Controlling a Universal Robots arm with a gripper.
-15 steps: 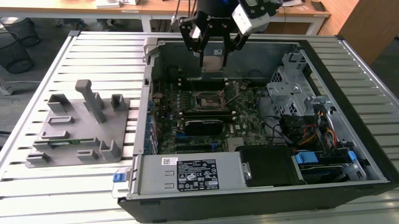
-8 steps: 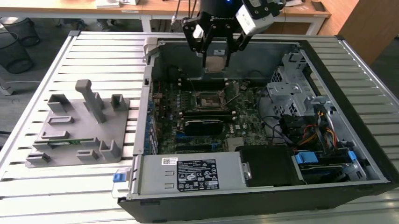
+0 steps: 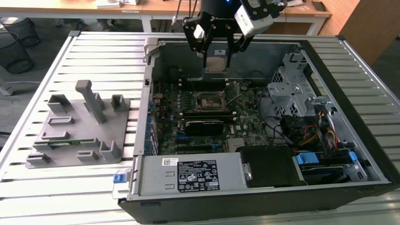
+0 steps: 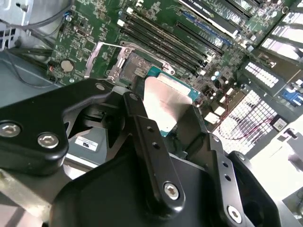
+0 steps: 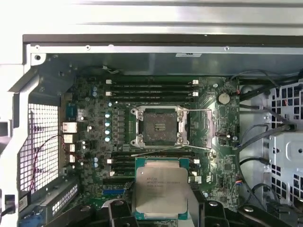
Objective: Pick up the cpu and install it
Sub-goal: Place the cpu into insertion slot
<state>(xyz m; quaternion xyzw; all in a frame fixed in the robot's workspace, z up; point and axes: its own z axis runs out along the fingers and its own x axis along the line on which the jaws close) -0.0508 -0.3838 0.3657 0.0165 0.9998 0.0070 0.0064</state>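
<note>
Hanging above the open computer case (image 3: 368, 140), the tool (image 3: 218, 56) is clamped on the cpu (image 3: 217, 64), one finger pressing on each of two opposite edges, with the shiny metal top plainly in sight between them in both wrist views. The cpu is held in the air, clear of the motherboard (image 5: 94, 123) and touching nothing but the fingers. In the exterior view it sits over the far part of the case, near the wall farthest from that camera and beyond the socket (image 5: 159, 125). That socket lies uncovered near the middle of the board, its metal frame around a dark square with nothing seated in it. In the first wrist view the cpu overlaps a bank of long black slots (image 5: 118, 163) beside the socket rather than the socket itself, so it looks to be offset from its seat and well above it. On the exterior view's left, the grey tray (image 3: 81, 126) rests on the slatted tabletop (image 3: 93, 51) outside the case, well apart from the tool. Judging by this, the pickup is done and the carry has reached the case. The install is not yet done: the cpu has to be lined up over the socket, set into it and let go, and whether its corners match the socket's marks cannot be told from here.
</note>
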